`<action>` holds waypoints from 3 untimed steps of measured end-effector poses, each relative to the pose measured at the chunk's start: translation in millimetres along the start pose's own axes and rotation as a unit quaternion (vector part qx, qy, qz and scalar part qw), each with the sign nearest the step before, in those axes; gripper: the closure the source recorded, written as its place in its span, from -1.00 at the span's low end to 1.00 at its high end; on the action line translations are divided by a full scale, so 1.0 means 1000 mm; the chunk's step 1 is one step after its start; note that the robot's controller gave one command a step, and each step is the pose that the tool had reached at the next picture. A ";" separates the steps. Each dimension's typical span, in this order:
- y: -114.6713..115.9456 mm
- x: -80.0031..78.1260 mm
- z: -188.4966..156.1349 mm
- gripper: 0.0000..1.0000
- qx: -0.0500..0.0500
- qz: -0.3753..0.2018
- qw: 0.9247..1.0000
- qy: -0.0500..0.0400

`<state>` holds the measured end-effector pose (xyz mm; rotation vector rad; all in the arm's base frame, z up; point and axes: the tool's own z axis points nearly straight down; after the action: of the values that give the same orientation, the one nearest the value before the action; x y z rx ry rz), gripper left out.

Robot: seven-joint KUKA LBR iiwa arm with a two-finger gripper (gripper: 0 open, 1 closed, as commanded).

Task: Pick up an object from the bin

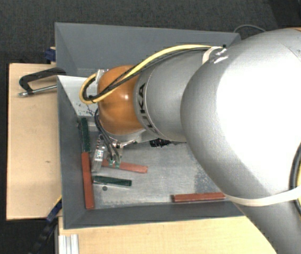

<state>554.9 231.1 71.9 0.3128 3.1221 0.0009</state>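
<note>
My gripper (107,157) hangs low over the left part of the bin, under the orange wrist cover, and its two fingers stand apart, open. An orange-red flat stick (129,168) lies on the floor with its left end reaching in between the fingertips. Just in front of it lies a dark green stick (112,182). A long red stick (87,181) runs along the left wall, close to the left fingertip. Another dark green stick (83,135) lies along the left wall further back.
A red-brown stick (198,197) lies near the front wall at the right. A white sheet (75,93) leans in the back left corner. The arm covers the bin's back and right parts.
</note>
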 end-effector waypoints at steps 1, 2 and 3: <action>0.000 0.000 0.000 1.00 0.000 0.000 1.000 0.000; -0.049 0.004 0.000 1.00 -0.002 0.015 1.000 0.001; -0.093 -0.003 -0.002 1.00 0.001 0.028 1.000 0.002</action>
<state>539.4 139.7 73.6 0.4021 3.1164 -0.0019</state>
